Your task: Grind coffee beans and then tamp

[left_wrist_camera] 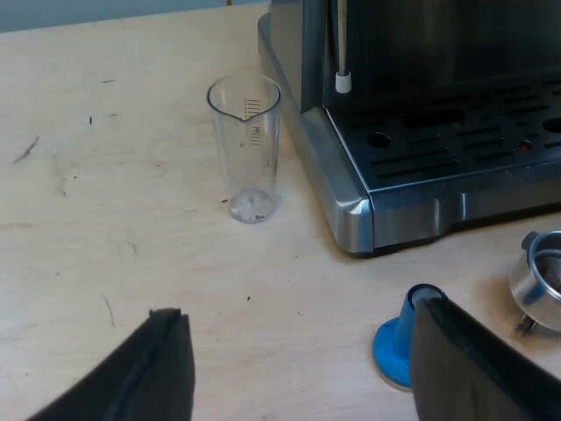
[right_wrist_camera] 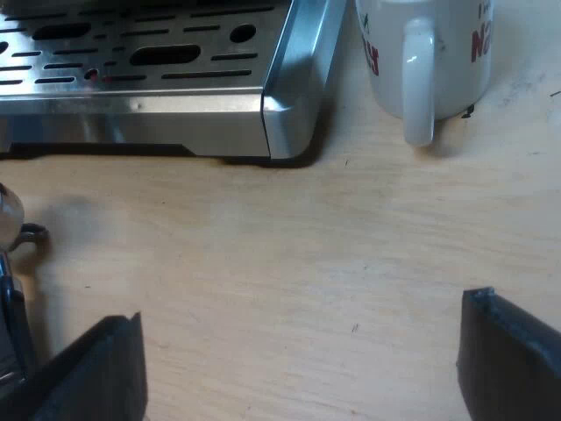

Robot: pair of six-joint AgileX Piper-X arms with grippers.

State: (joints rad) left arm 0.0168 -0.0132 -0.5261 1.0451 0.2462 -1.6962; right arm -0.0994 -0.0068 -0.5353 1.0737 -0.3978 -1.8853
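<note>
Beside left hand point(left_wrist_camera: 307, 368), released: blue tamper point(left_wrist_camera: 399, 338), rigid, smooth, likely weighty, best gripped round its upright stem; right hand point(right_wrist_camera: 298, 360), released, near holder point(left_wrist_camera: 542, 279).

Left gripper point(left_wrist_camera: 298, 309): two broad, matte black fingers point(left_wrist_camera: 465, 360) with squared tips. Right gripper point(right_wrist_camera: 304, 307): same black, blocky build.

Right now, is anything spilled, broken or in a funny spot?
Nothing looks spilled or broken. The measuring glass stands upright with a few dark specks in its bottom. The metal holder lies loose on the table by the blue tamper.
</note>
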